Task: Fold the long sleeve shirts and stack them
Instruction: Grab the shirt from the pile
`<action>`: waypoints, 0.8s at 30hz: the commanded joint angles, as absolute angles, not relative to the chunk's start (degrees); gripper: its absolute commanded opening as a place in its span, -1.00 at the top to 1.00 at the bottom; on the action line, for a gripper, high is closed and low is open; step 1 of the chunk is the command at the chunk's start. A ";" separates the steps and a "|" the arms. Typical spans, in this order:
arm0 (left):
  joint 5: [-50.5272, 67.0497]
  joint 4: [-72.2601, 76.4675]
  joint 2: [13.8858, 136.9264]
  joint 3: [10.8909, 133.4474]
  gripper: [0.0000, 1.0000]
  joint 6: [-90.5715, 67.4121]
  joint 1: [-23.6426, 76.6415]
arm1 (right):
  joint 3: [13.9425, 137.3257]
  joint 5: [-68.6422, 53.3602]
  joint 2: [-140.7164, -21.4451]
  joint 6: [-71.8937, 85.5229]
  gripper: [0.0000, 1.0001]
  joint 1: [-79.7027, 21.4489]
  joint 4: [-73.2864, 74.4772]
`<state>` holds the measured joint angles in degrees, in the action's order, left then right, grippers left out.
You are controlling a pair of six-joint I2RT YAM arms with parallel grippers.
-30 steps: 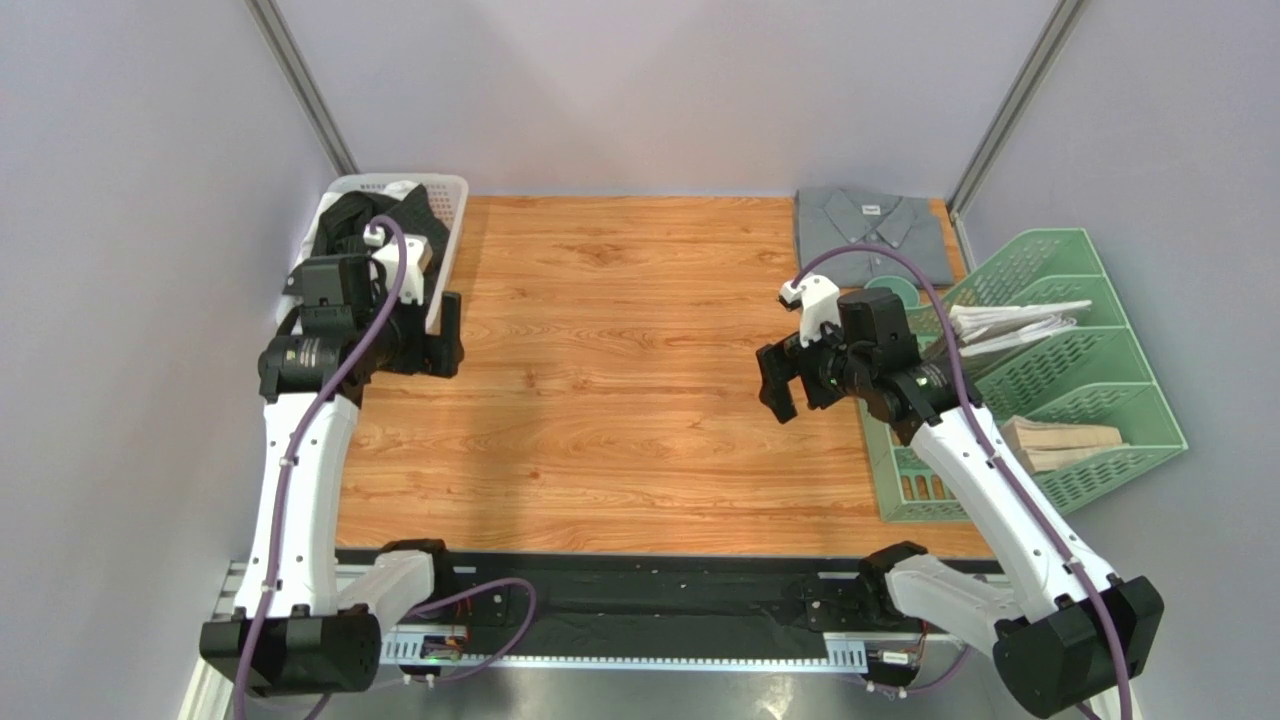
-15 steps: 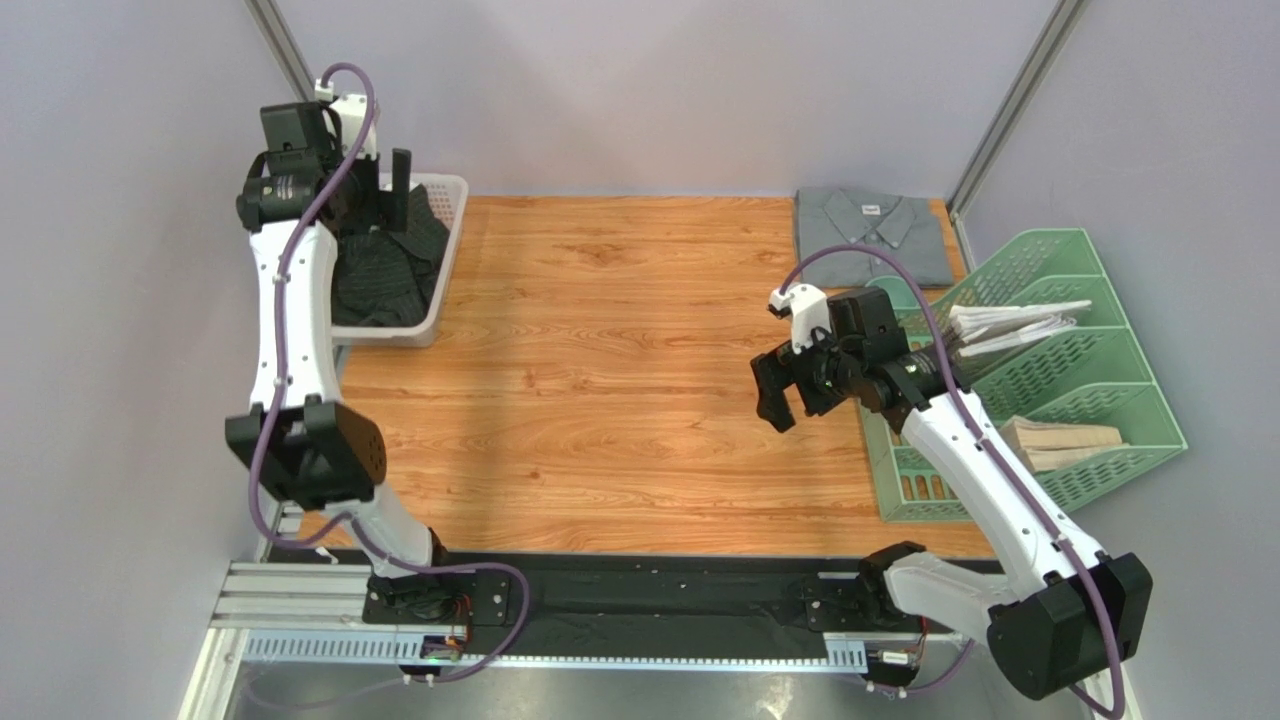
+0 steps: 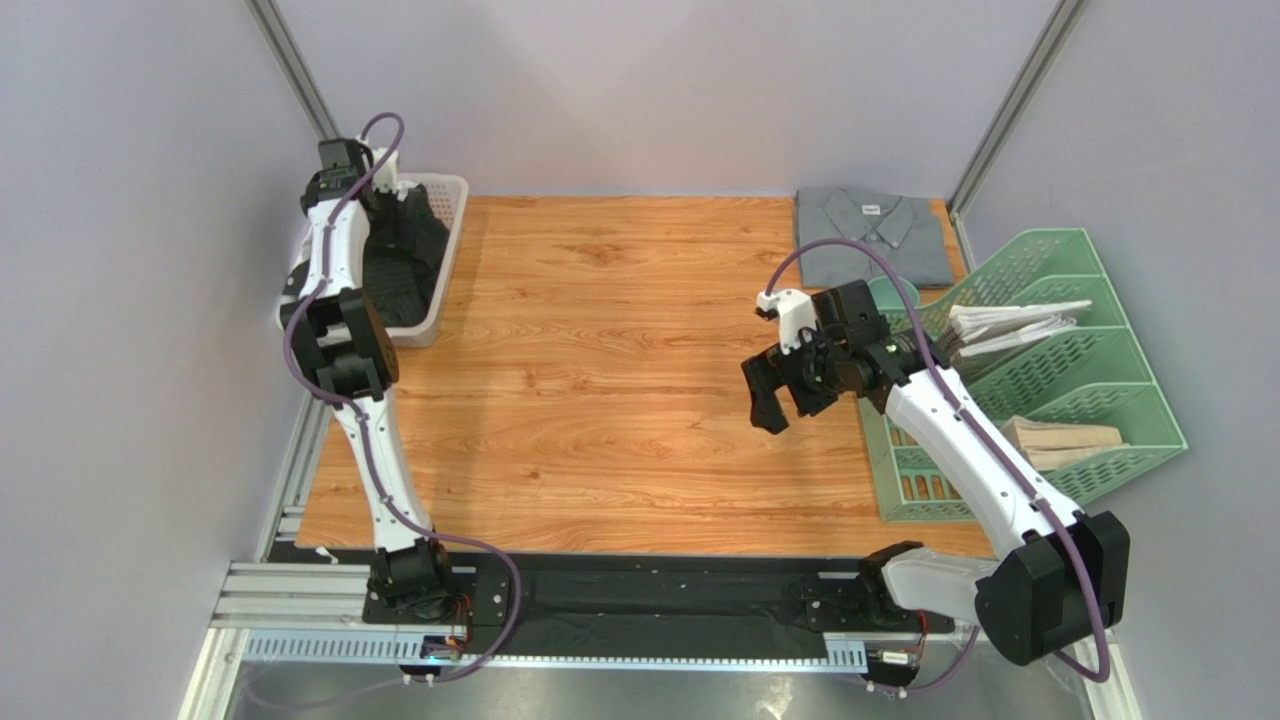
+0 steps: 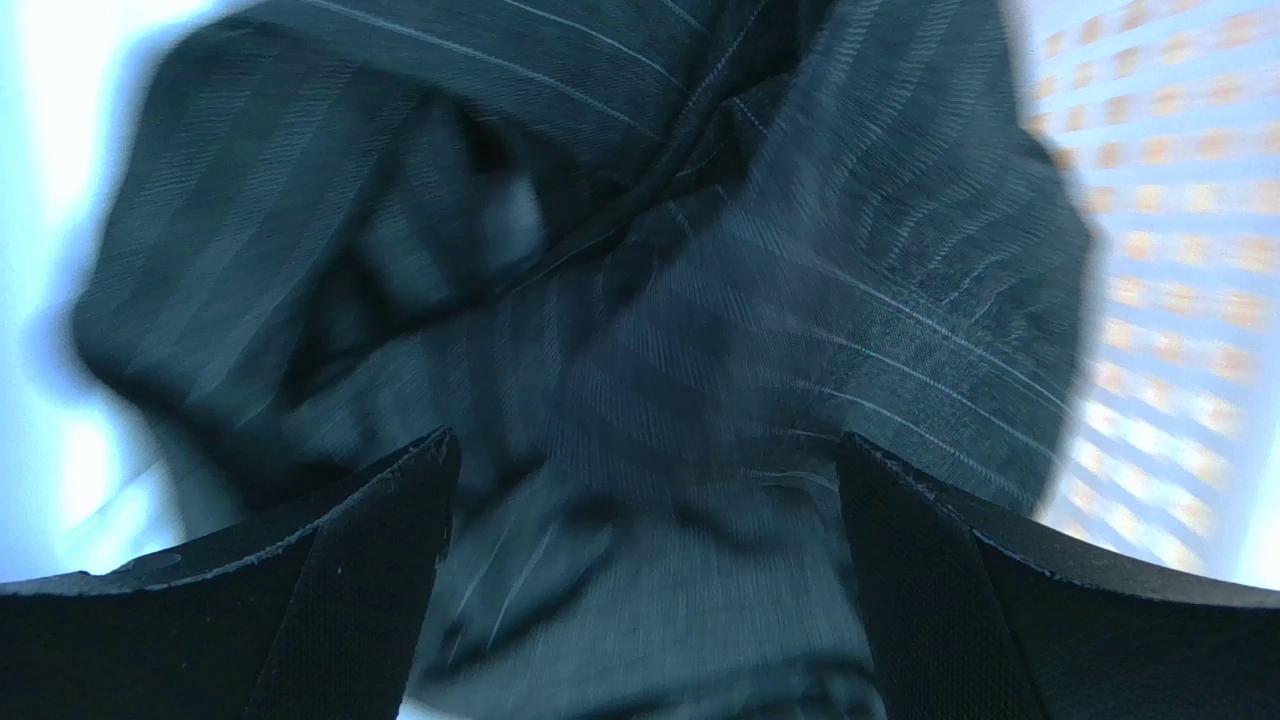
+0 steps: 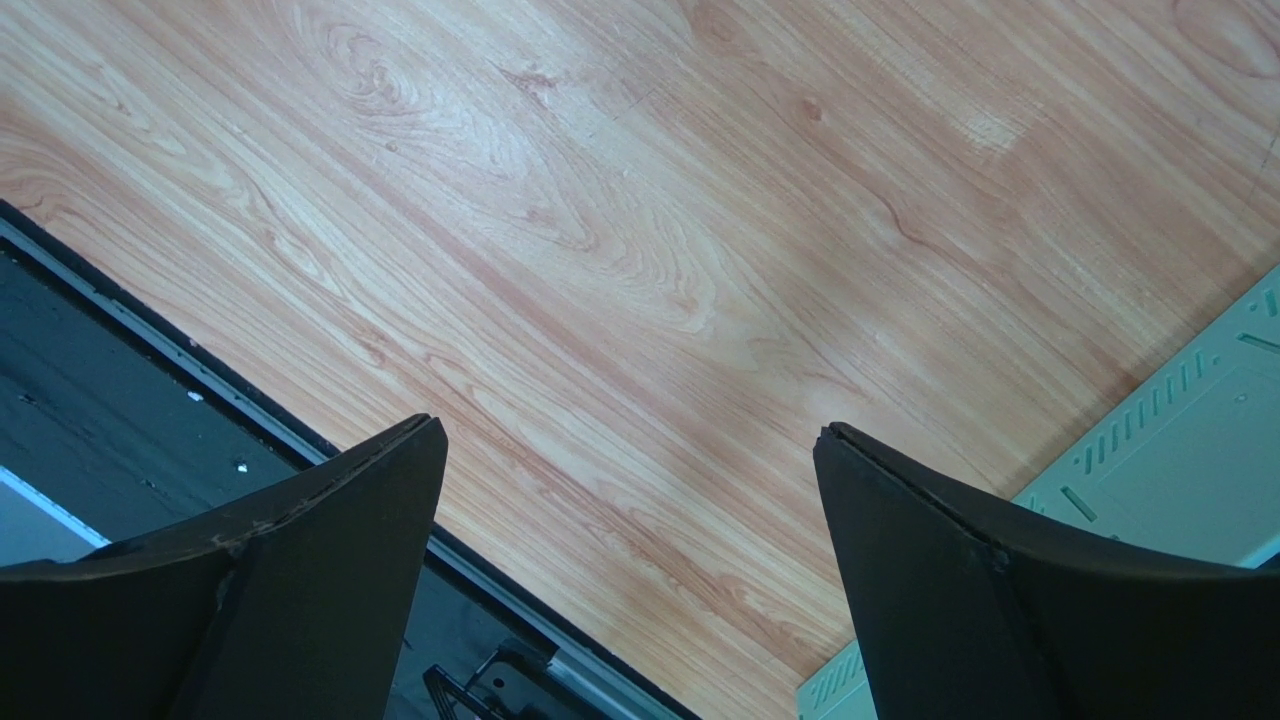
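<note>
Grey shirt [image 3: 875,233] lies folded on the tabletop [image 3: 601,375], far right corner. Black pinstriped shirt [image 4: 676,300] is bunched in the white basket [image 3: 451,248], far left. Your left gripper [image 4: 643,450] hovers right over it, fingers [image 4: 271,600] spread, empty. Grab that wad blind and you'll likely pinch several layers or snag the basket wall. Right gripper [image 5: 624,435]: spread, empty.

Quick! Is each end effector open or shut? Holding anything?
Left end effector: open, holding nothing, over the black pinstriped shirt.
Right end effector: open, empty, above the table.
</note>
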<state>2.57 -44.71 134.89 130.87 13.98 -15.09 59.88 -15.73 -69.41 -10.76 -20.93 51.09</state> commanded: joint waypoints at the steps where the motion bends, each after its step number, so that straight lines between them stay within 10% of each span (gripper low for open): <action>1: 1.58 -44.03 139.91 135.96 -0.98 16.96 -15.38 | 61.70 -16.88 -68.73 -11.07 -1.00 -20.74 51.86; 6: 0.79 -45.00 143.61 136.93 -0.78 16.61 -15.29 | 60.21 -16.35 -68.55 -11.25 -1.00 -20.66 51.06; 8: 2.71 -47.18 143.79 137.54 0.05 17.66 -15.38 | 60.20 -16.35 -68.73 -11.25 -1.00 -20.74 50.89; 9: 3.42 -47.81 143.35 137.81 0.99 17.58 -15.38 | 60.29 -16.26 -68.73 -11.16 -1.00 -20.74 50.89; 24: 14.83 -46.03 111.71 144.39 1.00 6.42 -15.65 | 61.35 -17.22 -67.06 -11.25 -1.00 -20.65 50.98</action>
